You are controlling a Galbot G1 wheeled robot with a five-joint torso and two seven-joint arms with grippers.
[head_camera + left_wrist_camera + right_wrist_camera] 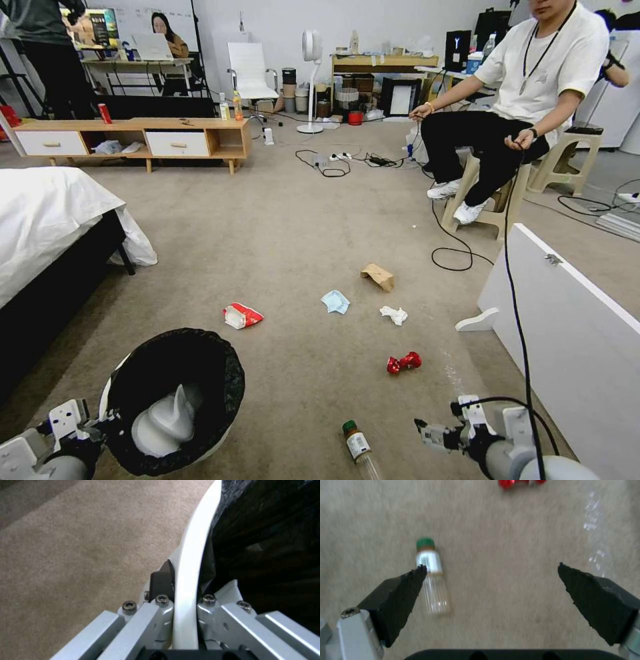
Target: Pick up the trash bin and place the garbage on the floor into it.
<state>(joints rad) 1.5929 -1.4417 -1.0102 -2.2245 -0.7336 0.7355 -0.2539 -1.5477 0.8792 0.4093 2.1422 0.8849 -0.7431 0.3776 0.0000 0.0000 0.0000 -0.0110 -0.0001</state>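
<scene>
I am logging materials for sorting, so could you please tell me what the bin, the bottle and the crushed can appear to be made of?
The trash bin, held at its rim by the left gripper, looks like smooth white moulded plastic, lined with a crinkled black film bag. The bottle seems clear plastic: see-through ribbed body, green cap. The crushed can is probably thin painted metal, glossy red and crumpled.

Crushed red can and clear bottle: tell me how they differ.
The crushed red can is opaque, red and squashed; the clear bottle is see-through, green-capped and keeps its shape. The can lies farther off; the bottle lies beside the open right gripper. Both lie on the carpet.
</scene>
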